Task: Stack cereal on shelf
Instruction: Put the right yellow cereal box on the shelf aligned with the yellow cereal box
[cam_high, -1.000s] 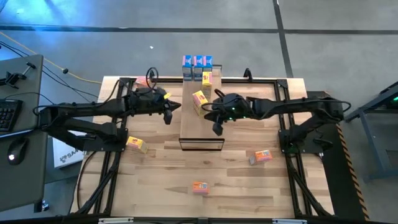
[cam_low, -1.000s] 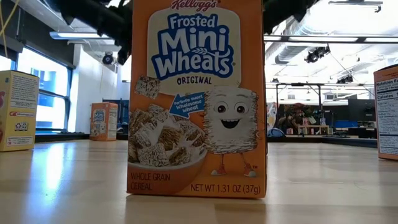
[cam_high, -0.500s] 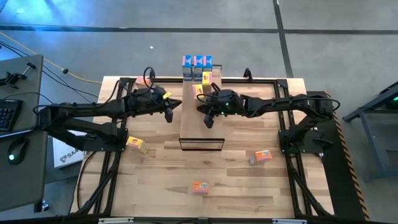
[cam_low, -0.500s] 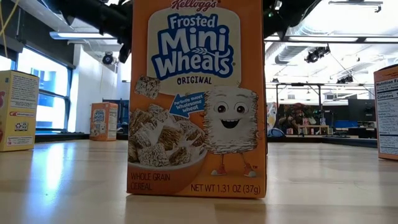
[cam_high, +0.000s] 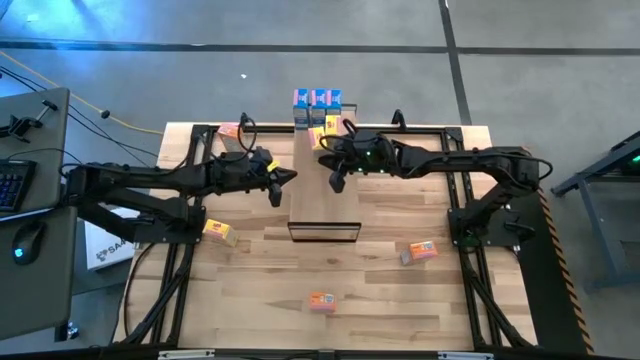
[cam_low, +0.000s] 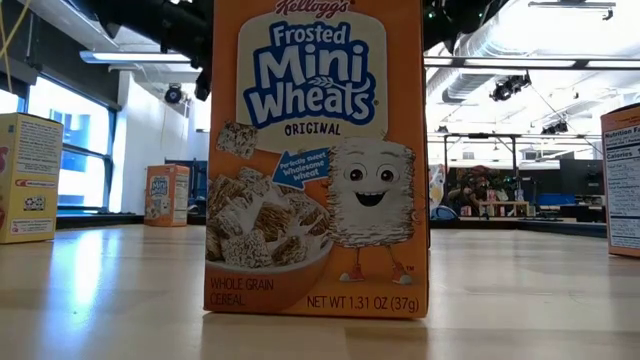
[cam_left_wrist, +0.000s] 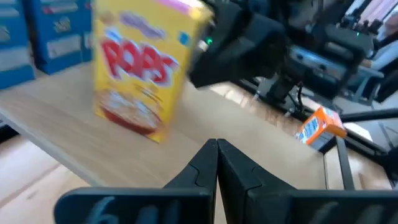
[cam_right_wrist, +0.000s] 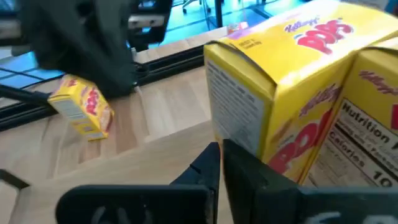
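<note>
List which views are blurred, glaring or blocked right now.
Left wrist view: the yellow Pops box is smeared by motion blur. Low view: an orange Mini-Wheats box fills the middle and hides the shelf, with bright windows behind it. High view: evenly lit, though each box is tiny. Right wrist view: fairly sharp.

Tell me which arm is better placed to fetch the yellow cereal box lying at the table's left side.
Left, probably. The left gripper is shut and empty, nearer that yellow box; the right gripper sits across the shelf.
</note>
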